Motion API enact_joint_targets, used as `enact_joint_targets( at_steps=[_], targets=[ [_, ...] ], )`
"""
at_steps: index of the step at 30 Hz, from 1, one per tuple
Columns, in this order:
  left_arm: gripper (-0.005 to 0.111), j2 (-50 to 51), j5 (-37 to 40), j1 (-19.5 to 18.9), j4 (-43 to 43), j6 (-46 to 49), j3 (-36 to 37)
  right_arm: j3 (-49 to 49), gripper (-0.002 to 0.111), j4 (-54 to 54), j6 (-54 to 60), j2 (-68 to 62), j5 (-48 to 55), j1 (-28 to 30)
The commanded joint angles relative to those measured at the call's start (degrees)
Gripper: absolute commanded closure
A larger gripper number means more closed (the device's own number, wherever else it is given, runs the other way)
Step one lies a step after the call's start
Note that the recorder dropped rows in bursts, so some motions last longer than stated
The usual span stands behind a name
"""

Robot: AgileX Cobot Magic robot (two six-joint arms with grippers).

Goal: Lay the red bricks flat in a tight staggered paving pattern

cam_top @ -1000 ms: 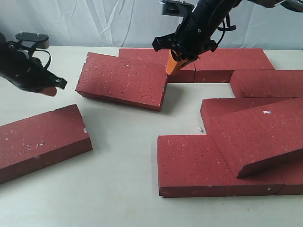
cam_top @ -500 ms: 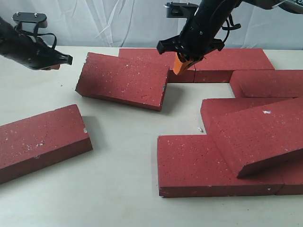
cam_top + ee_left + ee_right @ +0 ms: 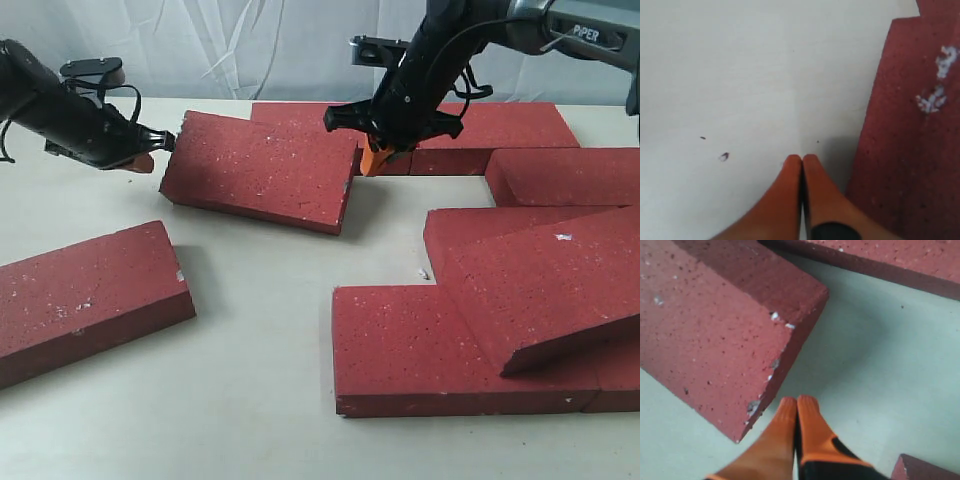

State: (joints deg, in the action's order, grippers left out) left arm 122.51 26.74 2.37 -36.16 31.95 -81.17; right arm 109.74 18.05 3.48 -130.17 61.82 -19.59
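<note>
Dark red bricks (image 3: 410, 350), white-speckled, spread over pale table (image 3: 260, 420). Back row at 12 o'clock of exterior view. Stepped cluster from 3 to 5 o'clock, with tilted brick (image 3: 550, 285) leaning on its neighbours. Skewed brick (image 3: 260, 170) near 11 o'clock, close to back row. Loose brick (image 3: 85, 300) alone at 8 o'clock. Left gripper (image 3: 142, 162): orange fingertips pressed together, holding nothing, just beside skewed brick's 9 o'clock end. Right gripper (image 3: 372, 160): fingertips likewise together, holding nothing, low at skewed brick's 3 o'clock corner, in front of back row.
</note>
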Motion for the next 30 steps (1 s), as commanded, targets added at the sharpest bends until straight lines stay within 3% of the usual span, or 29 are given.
enact_joint_targets(
  at_steps=[1,5,14,22,30],
  targets=[
    [0.107,1.20,1.65,1.21,-1.36,0.18,-0.33,0.27,0.109,0.58,-0.59,-1.46,-2.51,-0.52],
    [0.107,1.61,1.98,1.52,-1.77,0.18,-0.33,0.27,0.109,0.52,-0.70,-3.07,-3.98,-2.14],
    [0.107,1.02,15.62,1.19,1.27,0.18,-0.60,0.27,0.109,0.64,-0.80,-3.65,-5.09,-3.86],
    [0.107,-0.91,22.71,1.19,4.62,0.06,-0.60,0.27,0.109,-0.04,-2.01,-3.27,-2.52,-3.86],
    [0.107,-0.82,22.97,1.19,5.60,-0.16,-0.48,0.27,0.109,-6.43,-4.16,-3.27,-3.31,-3.86]
  ],
)
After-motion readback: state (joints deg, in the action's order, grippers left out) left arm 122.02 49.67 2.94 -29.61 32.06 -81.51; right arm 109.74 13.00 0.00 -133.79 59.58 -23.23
